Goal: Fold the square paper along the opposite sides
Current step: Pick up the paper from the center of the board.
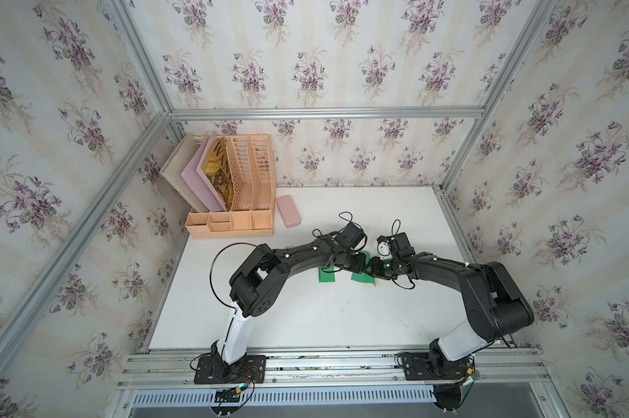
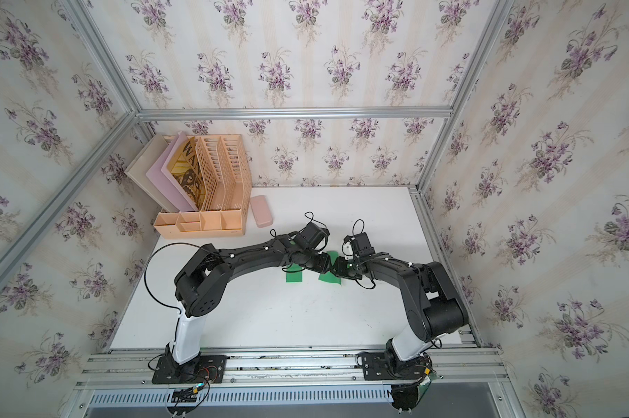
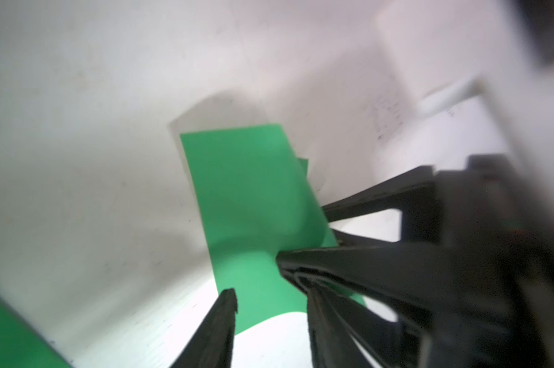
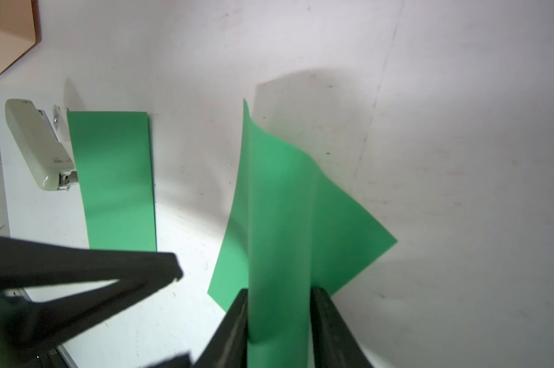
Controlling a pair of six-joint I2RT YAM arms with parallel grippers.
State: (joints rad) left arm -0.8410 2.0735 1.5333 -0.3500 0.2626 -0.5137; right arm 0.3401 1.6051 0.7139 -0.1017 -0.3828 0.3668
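The green square paper (image 1: 361,278) (image 2: 329,278) lies mid-table under both wrists. In the right wrist view part of it curls up off the table (image 4: 278,207), and my right gripper (image 4: 280,291) (image 1: 372,266) is closing on that raised curl, one jaw on each side. My left gripper (image 3: 270,296) (image 1: 358,266) hangs just beside it, tip to tip with the right one. Its fingers (image 3: 227,318) stand apart over the paper's edge (image 3: 250,207) and hold nothing. A second green paper, folded to a flat strip (image 1: 326,277) (image 4: 116,181), lies to the left.
A peach desk organizer (image 1: 233,202) with folders stands at the back left, with a pink case (image 1: 288,216) next to it. A white stapler-like object (image 4: 36,143) lies against the folded strip's far end. The white table (image 1: 305,325) ends at metal rails in front.
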